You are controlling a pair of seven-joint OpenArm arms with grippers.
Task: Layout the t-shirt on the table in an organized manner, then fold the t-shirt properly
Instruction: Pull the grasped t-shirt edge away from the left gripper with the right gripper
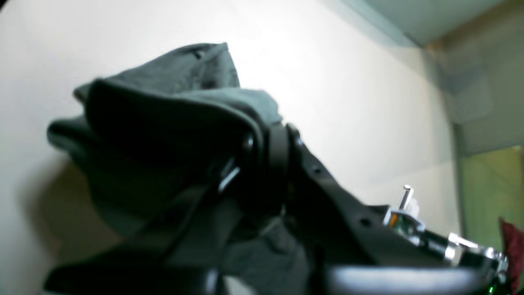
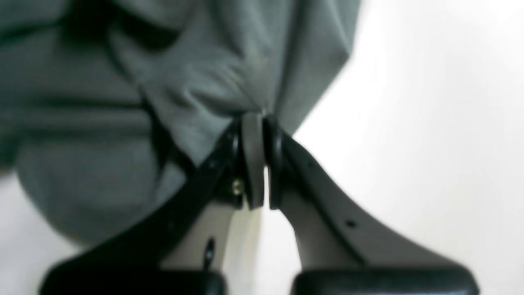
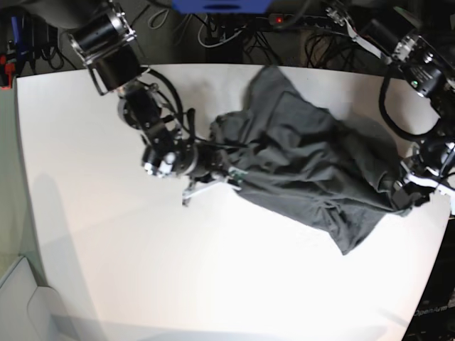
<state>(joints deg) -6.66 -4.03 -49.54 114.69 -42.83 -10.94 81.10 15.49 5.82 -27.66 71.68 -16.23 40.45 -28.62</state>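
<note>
Charcoal cloth shirt (image 3: 306, 163), crumpled on table (image 3: 142, 270), is light and limp; right gripper (image 2: 259, 123) and left gripper (image 1: 268, 143) both pinched onto opposite edges — better grab hem or shoulder corners.

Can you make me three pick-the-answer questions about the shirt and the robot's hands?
1. Where is the t-shirt?
A. Crumpled on the white table
B. On the floor
C. In a box

2. What colour is it?
A. Red
B. Dark grey
C. Yellow

3. What is the right hand doing?
A. Pinching the cloth
B. Wide open
C. Holding a cup

Answers: 1 A, it lies bunched on the tabletop. 2 B, the cloth is charcoal. 3 A, its fingers are shut on a fold. The left hand pinches cloth too.
</note>
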